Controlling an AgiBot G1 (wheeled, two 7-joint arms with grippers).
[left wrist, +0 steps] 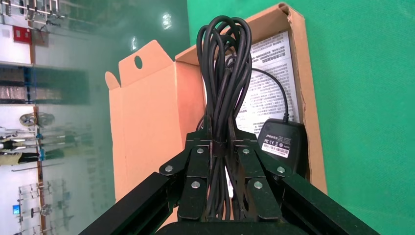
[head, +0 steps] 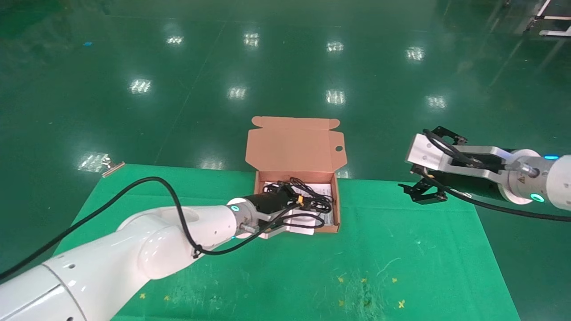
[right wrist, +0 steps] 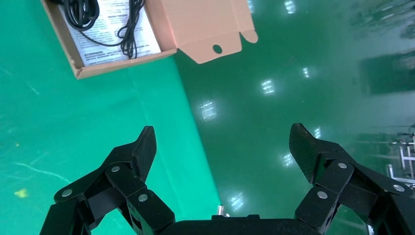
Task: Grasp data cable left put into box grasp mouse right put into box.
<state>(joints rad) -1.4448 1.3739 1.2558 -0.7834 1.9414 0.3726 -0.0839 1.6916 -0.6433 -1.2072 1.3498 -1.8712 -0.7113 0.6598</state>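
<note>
The salmon box point(head: 337, 209) lies open on the green mat, its lid point(head: 294, 145) standing up at the back. My left gripper point(head: 292, 196) hangs over the box, shut on the data cable point(left wrist: 222, 73), a bundle of black loops that rises between its fingers point(left wrist: 195, 161). The mouse point(left wrist: 284, 142) lies in the box belly up, label showing, right beside the left gripper point(left wrist: 219, 139). Its thin cord point(right wrist: 128, 34) trails over a printed leaflet point(left wrist: 274, 73). My right gripper point(head: 424, 189) hovers open and empty off the mat's far right corner, well apart from the box point(right wrist: 195, 24).
A green mat point(head: 357, 267) covers the table, with small yellow marks near its front. Shiny green floor lies beyond the far edge. A small metal clip point(head: 111, 168) sits at the mat's back left corner. My left arm's black hose point(head: 147, 180) arcs over the mat.
</note>
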